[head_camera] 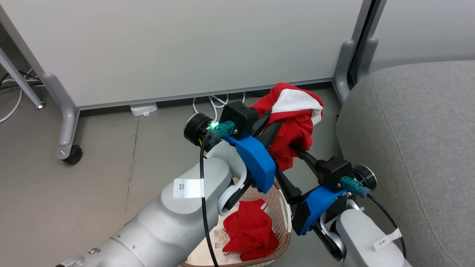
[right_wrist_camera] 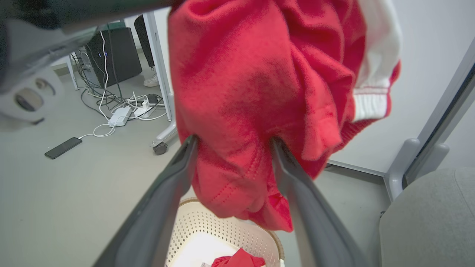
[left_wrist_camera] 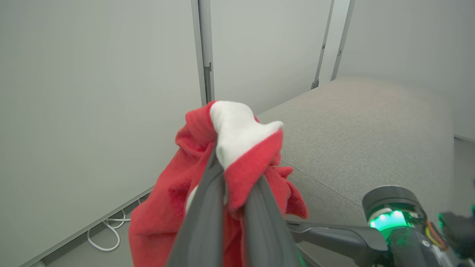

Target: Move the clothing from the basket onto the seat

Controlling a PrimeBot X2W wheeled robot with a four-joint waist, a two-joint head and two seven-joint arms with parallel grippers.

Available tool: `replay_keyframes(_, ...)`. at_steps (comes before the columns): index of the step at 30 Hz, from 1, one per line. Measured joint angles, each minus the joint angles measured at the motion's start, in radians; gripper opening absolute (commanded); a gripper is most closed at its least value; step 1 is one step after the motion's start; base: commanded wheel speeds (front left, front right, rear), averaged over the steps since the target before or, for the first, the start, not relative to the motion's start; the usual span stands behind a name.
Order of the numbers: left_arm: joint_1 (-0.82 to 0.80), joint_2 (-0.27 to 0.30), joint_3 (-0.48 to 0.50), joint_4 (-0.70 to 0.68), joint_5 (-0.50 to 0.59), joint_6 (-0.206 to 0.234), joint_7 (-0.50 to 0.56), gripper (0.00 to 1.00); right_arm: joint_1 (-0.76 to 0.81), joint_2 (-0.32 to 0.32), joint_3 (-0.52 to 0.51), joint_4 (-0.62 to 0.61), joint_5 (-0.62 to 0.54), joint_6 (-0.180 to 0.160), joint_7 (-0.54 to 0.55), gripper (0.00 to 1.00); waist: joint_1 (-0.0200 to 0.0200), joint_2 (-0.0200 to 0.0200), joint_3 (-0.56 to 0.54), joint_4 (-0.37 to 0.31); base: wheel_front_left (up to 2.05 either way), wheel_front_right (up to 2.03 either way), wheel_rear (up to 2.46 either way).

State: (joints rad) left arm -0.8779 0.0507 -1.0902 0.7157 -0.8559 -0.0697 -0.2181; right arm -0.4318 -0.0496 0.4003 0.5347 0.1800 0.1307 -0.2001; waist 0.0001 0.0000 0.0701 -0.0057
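From my console: a crumpled red garment (head_camera: 250, 231) lies in the cream perforated basket (head_camera: 287, 241), my left gripper (left_wrist_camera: 224, 174) pinches a red-and-white garment (head_camera: 293, 122) aloft above it, my right gripper (right_wrist_camera: 233, 140) spread wide either side of its hanging folds, near the grey seat (head_camera: 415, 141).

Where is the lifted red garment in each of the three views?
Head view: lifted garment upper centre.
Left wrist view: garment centre, pinched by the left claw.
Right wrist view: garment top centre, between fingers of the open right claw.
Shared landmark: grey seat, right side in all three.
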Motion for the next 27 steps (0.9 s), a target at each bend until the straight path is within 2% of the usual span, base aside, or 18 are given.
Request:
replay_keyframes(15,-0.007,0.0,-0.076,-0.028,-0.087,0.012,-0.014,0.0,-0.161,0.0,0.078,0.21,0.101,0.0,-0.039,1.0,-0.0001,0.0,-0.011,0.022,0.0,0.0,0.0)
replay_keyframes(23,-0.012,0.0,-0.107,-0.035,-0.122,0.017,-0.022,0.0,-0.206,0.0,0.117,0.262,0.124,0.0,-0.05,0.99,0.0,0.0,-0.016,0.03,0.0,0.0,0.0)
replay_keyframes(24,-0.013,0.0,-0.11,-0.035,-0.123,0.018,-0.023,0.0,-0.208,0.0,0.121,0.262,0.129,0.0,-0.053,0.33,0.0,0.0,-0.016,0.03,0.0,0.0,0.0)
replay_keyframes(25,-0.015,0.0,-0.113,-0.034,-0.127,0.02,-0.024,0.0,-0.21,0.0,0.123,0.263,0.133,0.0,-0.054,0.0,-0.0001,0.0,-0.016,0.03,0.0,0.0,0.0)
replay_keyframes(27,-0.021,0.0,-0.115,-0.031,-0.131,0.022,-0.03,0.0,-0.212,0.0,0.129,0.263,0.14,0.0,-0.057,0.0,0.0,0.0,-0.016,0.029,0.0,0.0,0.0)
